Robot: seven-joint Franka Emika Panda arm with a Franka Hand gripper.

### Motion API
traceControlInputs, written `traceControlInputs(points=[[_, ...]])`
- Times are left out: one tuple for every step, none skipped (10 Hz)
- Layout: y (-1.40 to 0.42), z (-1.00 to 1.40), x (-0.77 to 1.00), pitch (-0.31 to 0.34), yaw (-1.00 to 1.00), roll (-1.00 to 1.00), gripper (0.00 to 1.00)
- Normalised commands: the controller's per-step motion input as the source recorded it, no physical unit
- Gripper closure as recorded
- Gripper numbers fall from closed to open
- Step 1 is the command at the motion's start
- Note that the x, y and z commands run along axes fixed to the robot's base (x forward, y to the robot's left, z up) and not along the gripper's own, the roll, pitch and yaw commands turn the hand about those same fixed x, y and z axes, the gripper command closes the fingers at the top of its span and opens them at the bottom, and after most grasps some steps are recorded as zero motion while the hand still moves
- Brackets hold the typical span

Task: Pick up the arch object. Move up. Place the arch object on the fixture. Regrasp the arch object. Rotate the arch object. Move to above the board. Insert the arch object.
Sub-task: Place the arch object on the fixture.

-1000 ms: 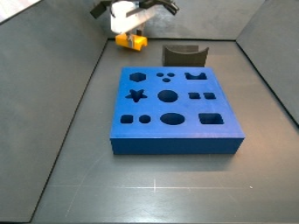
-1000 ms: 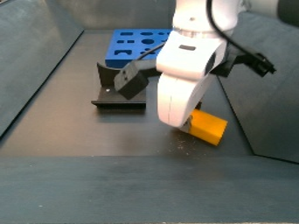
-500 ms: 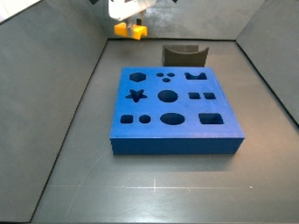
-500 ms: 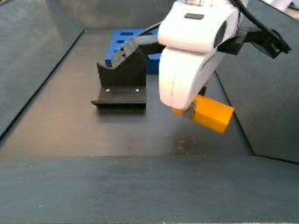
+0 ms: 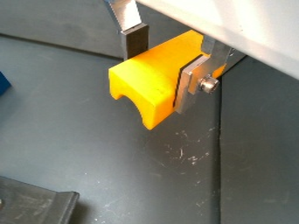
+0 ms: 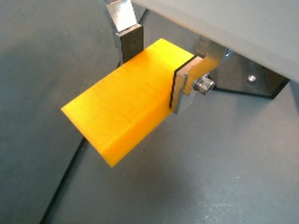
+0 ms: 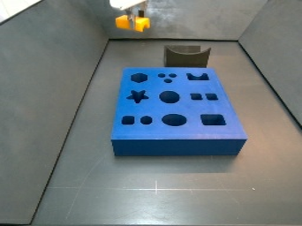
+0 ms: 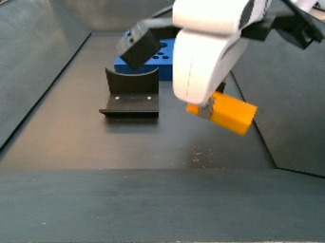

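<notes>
I read no text, label or number anywhere; the gripper (image 5: 163, 57) above the floor carries no marking

Gripper (image 5: 163, 61) raised clear of the floor near the back edge of the table, clamped on the arch object (image 5: 155, 79); open air beneath both. Fixture (image 7: 185, 55) standing at the back edge, just behind the board (image 7: 174, 113), which fills the table's middle. Bare floor (image 7: 154, 190) along the front edge and in strips down both side edges. Side walls (image 7: 53, 79) closing in both sides.
</notes>
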Motion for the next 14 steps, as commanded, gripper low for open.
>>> traceControlInputs(points=[[0.00,1.00,-0.03,0.055,-0.02,0.08,1.00],[-0.01,1.00,-0.03,0.063,-0.01,0.09,1.00],[-0.01,1.00,-0.04,0.068,0.00,0.10,1.00],[-0.01,1.00,-0.04,0.070,0.01,0.11,1.00],[-0.01,1.00,-0.04,0.072,0.02,0.11,1.00],[-0.01,0.93,-0.04,0.075,0.03,0.12,1.00],[-0.01,0.87,-0.04,0.080,0.03,0.13,1.00],[-0.02,0.75,-0.03,0.086,0.04,0.13,1.00],[-0.01,0.66,-0.02,0.085,0.04,0.13,1.00],[-0.01,0.54,-0.02,0.085,0.04,0.12,1.00],[-0.01,0.47,-0.02,0.089,0.04,0.11,1.00],[-0.01,0.34,-0.01,0.092,0.04,0.11,1.00],[0.00,0.23,-0.01,0.094,0.04,0.10,1.00],[-0.81,-0.06,1.00,-0.021,-1.00,-0.02,1.00]])
